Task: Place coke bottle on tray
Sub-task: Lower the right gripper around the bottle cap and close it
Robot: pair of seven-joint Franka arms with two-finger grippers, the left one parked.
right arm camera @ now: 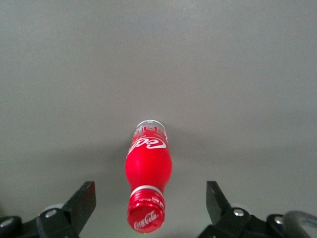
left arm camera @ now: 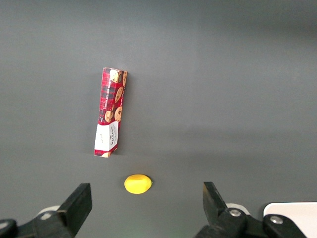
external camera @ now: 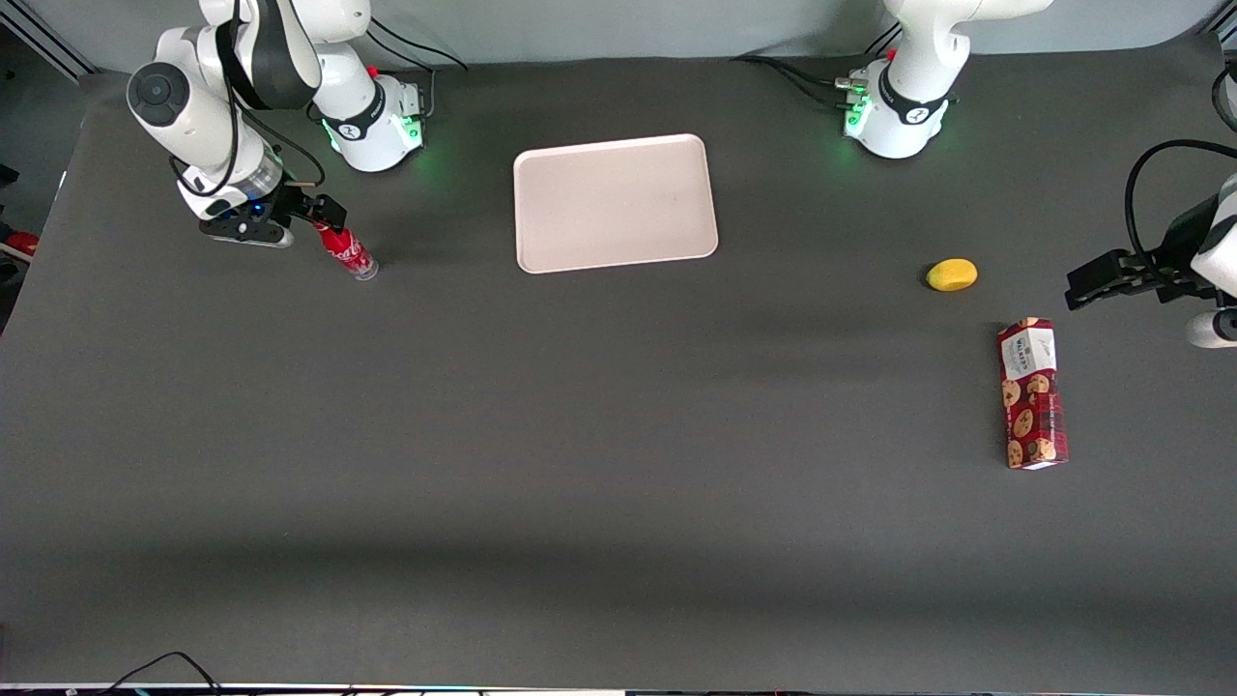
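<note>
The coke bottle [external camera: 348, 253] is small and red with a red cap and a clear base. It stands upright on the dark table toward the working arm's end. My right gripper [external camera: 311, 218] is open just above its cap. In the right wrist view the bottle [right arm camera: 148, 161] rises between the two spread fingers [right arm camera: 85, 198], and the gripper [right arm camera: 149, 194] does not touch it. The pale pinkish-white tray [external camera: 615, 203] lies flat and empty near the middle of the table, well apart from the bottle. A corner of the tray shows in the left wrist view [left arm camera: 293, 219].
A yellow lemon-like object [external camera: 952, 275] and a red cookie box [external camera: 1032, 393] lie toward the parked arm's end; both show in the left wrist view, the yellow object [left arm camera: 137, 184] and the box [left arm camera: 110, 113]. The working arm's base [external camera: 372, 121] stands near the bottle.
</note>
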